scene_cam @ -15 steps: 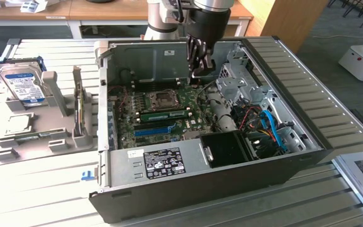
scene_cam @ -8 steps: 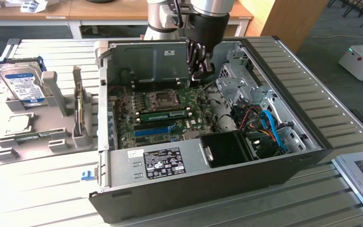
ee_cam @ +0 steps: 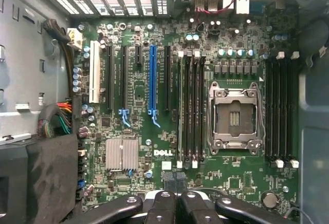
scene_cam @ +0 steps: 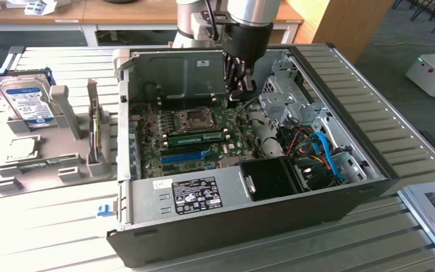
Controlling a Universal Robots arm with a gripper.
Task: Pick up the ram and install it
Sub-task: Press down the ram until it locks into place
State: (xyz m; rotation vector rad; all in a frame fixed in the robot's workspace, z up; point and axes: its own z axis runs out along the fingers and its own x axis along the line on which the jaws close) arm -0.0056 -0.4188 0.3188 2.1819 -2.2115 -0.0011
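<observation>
The ram (scene_cam: 195,136) is a slim green stick lying along a memory slot of the motherboard (scene_cam: 174,154), just in front of the CPU socket (scene_cam: 195,118). My gripper (scene_cam: 239,95) hangs inside the open computer case (scene_cam: 369,170), above and behind the ram, apart from it. In the wrist view the black fingertips (ee_cam: 163,201) meet with nothing between them, so the gripper (ee_cam: 177,199) is shut and empty. Below it lie the memory slots (ee_cam: 191,108) and the CPU socket (ee_cam: 234,116). From this view I cannot tell which slot holds the ram.
A grey holder (scene_cam: 47,167) at the exterior view's left carries a silver-and-blue hard drive (scene_cam: 25,99) and an upright expansion card (scene_cam: 93,133). Inside the case are a power supply (scene_cam: 195,195), blue and red cables (scene_cam: 323,150) and a drive cage (scene_cam: 285,93).
</observation>
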